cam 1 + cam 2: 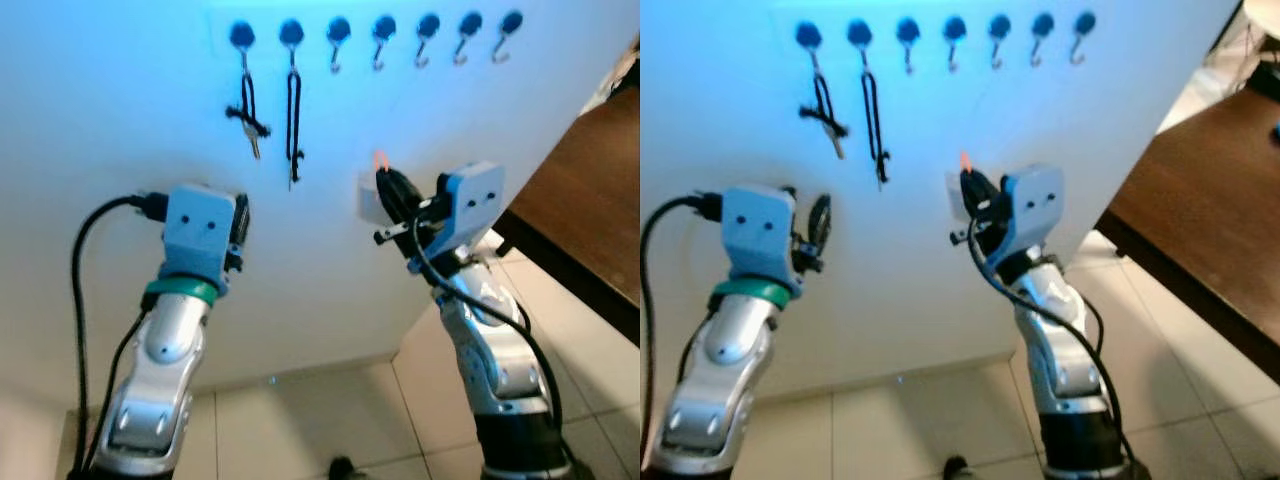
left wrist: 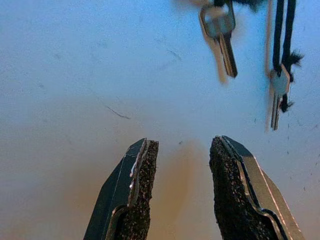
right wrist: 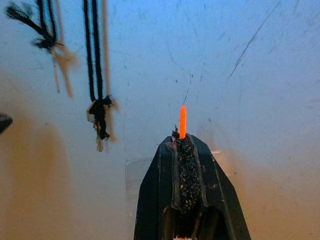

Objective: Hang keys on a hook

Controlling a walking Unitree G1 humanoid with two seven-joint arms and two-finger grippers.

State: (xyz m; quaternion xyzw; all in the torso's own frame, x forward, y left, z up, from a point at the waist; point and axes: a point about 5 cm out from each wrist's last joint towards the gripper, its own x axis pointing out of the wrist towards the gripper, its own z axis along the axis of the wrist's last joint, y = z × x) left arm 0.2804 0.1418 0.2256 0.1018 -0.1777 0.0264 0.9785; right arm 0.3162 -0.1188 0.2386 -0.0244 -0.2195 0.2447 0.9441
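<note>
What the right hand (image 3: pixel 182 145) grips is mostly hidden: its two fingers are pressed together, and only a thin orange tip (image 3: pixel 182 121) pokes out past them, so I cannot tell whether a key hangs from it. Behind that hand a pale square plate (image 1: pixel 368 197) on the wall (image 1: pixel 120 110) is half covered by the fingers. The keys themselves are small and blurred from the head views.

The left hand (image 2: pixel 180 192) is raised toward the wall below the row of hooks (image 1: pixel 385 28), its fingers spread apart with nothing between them and nothing touching them. The right hand is held up lower than the hooks, below the middle of the row, close to the wall.

Seven dark-capped hooks run across the top of the wall. The leftmost hook (image 1: pixel 241 36) carries a black cord with a key (image 1: pixel 254 145); the next hook (image 1: pixel 291 33) carries a longer black cord (image 1: pixel 294 110) with a second key (image 2: pixel 276 102) at its end. The other five hooks are bare.

The wall is white with faint scratches. Below it lies a pale tiled floor (image 1: pixel 320 420), and right of the wall stands a dark brown tabletop (image 1: pixel 590 200).
</note>
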